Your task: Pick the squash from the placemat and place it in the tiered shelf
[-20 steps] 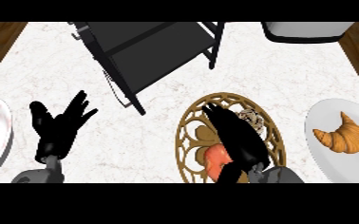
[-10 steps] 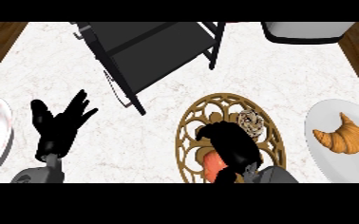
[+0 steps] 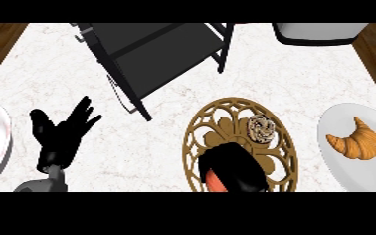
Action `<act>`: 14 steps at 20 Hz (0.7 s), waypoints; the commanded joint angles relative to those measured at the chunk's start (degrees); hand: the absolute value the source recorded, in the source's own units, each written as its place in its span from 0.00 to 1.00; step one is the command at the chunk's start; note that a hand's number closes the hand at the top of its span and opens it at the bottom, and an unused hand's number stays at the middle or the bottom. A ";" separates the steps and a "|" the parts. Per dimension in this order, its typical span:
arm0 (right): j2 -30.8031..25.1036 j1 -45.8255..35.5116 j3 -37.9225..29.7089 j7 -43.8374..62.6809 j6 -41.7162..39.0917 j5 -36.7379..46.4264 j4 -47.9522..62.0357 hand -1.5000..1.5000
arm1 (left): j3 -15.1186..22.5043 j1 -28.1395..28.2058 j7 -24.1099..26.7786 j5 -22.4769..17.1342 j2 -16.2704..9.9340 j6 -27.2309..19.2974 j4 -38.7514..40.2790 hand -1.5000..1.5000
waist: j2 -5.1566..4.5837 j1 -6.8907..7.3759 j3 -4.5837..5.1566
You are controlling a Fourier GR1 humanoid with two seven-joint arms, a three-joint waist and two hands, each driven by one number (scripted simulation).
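Here, the orange squash (image 3: 212, 181) is grasped by the right robot hand (image 3: 235, 169) over the gold placemat (image 3: 238, 112); the left robot hand (image 3: 62, 132) is held released.

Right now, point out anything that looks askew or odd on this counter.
The black tiered metal shelf stands skewed, at an angle to the counter's edges. On the round gold openwork placemat, the right hand is curled over the orange squash, hiding most of it. Nothing looks spilled or damaged.
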State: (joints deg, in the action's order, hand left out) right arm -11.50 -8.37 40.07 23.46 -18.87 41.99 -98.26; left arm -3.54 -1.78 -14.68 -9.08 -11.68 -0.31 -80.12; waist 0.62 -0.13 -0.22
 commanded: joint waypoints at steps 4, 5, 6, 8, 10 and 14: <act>8.10 -5.26 4.28 -1.28 -1.89 1.94 2.12 1.00 | 0.72 -2.62 -4.99 1.15 0.45 -1.26 0.65 0.50 | -0.69 0.53 0.21; 10.77 -8.20 3.81 1.65 -6.39 -0.33 0.30 1.00 | 0.73 -0.42 -1.02 2.10 0.84 -0.88 2.92 0.50 | -0.73 0.67 0.26; 11.12 -11.18 5.08 1.19 -4.58 -2.19 4.81 1.00 | 1.21 1.01 -0.60 1.32 1.25 0.31 2.23 0.50 | -0.82 1.32 0.25; 11.26 -13.71 4.54 0.05 -1.74 -6.89 5.87 1.00 | -0.02 -0.09 -1.70 0.92 0.04 0.44 1.82 0.50 | -0.77 1.07 0.23; 11.36 -14.31 7.98 3.98 2.01 -8.07 -0.51 1.00 | 1.21 -2.50 -4.89 1.72 1.93 -2.18 0.33 0.50 | -0.61 0.73 0.22; 11.45 -19.67 4.35 12.65 1.53 -10.18 -13.16 1.00 | -0.81 0.01 -0.09 0.81 0.50 0.51 3.98 0.50 | -0.47 0.33 0.30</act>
State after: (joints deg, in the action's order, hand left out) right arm -0.89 -22.81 45.61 29.92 -17.99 34.53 -103.79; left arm -3.55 -3.00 -15.88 -7.79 -11.01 -0.96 -79.83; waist 0.35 0.45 -0.33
